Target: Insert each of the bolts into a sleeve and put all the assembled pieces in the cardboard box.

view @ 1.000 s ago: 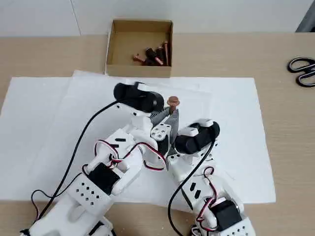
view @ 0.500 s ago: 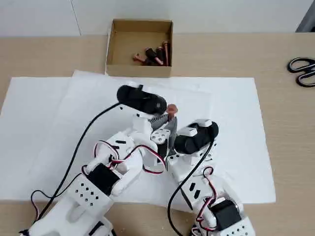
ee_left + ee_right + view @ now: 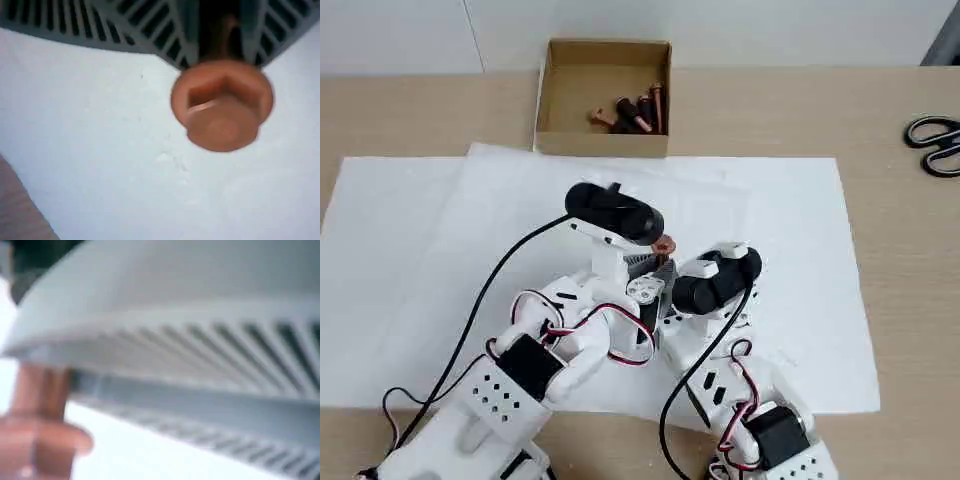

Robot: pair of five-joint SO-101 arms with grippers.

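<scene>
We cannot tell the right gripper's state; the left gripper (image 3: 219, 27) clamps the bolt (image 3: 222, 105), shank mostly hidden, copper flanged hex head

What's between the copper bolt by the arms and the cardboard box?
In the high view, just white paper between bolt and cardboard box, with one arm's black motor overhanging part of it.
</scene>
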